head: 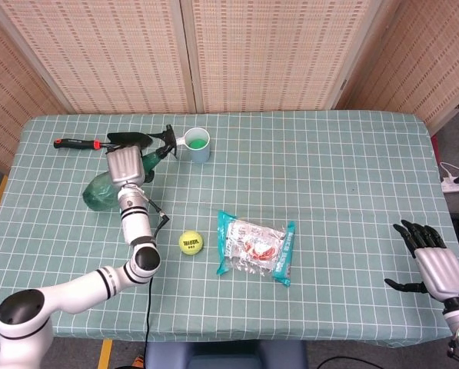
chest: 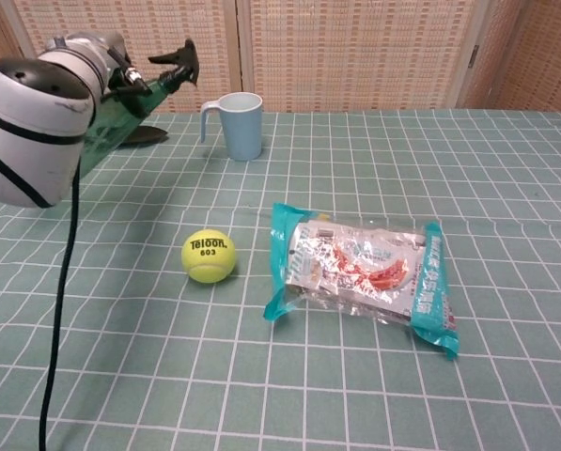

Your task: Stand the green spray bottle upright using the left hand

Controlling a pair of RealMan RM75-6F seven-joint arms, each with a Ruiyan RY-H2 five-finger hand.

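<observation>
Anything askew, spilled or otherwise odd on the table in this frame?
Only the green spray bottle: the left robot hand holds it tilted, nozzle toward the blue cup, not upright. Nothing looks spilled or damaged.
</observation>
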